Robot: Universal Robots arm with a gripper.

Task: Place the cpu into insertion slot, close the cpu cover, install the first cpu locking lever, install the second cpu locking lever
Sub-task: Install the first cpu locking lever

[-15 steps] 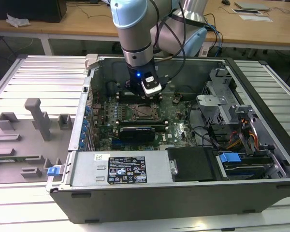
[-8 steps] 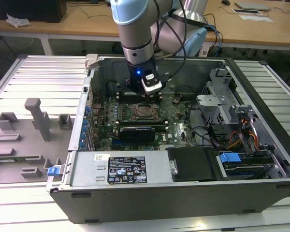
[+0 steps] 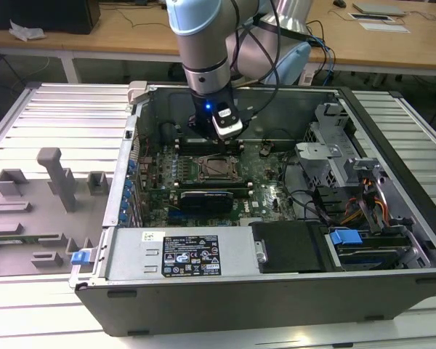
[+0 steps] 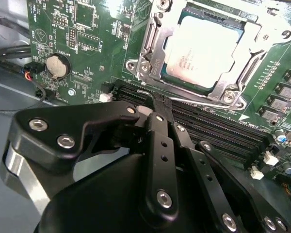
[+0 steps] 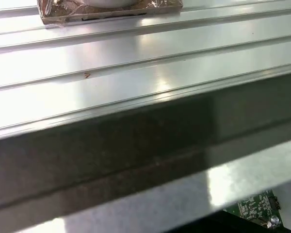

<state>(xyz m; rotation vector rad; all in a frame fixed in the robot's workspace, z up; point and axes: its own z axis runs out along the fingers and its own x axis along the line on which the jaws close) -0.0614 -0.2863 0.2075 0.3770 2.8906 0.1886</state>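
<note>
The arm reaches down into the open computer case [image 3: 392,240], its gripper [image 4: 157,109] poised over the long black memory slots [image 4: 208,124] just beside the insertion slot [image 3: 220,166]. The jaws are pressed together, holding nothing. The silvery cpu [image 4: 201,51] sits seated, framed by the closed metal cpu cover [image 4: 153,39] on the green motherboard [image 4: 87,43].

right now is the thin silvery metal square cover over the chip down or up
Down: the thin silvery metal square cover lies flat, framing the pale silvery-grey square chip.
</note>
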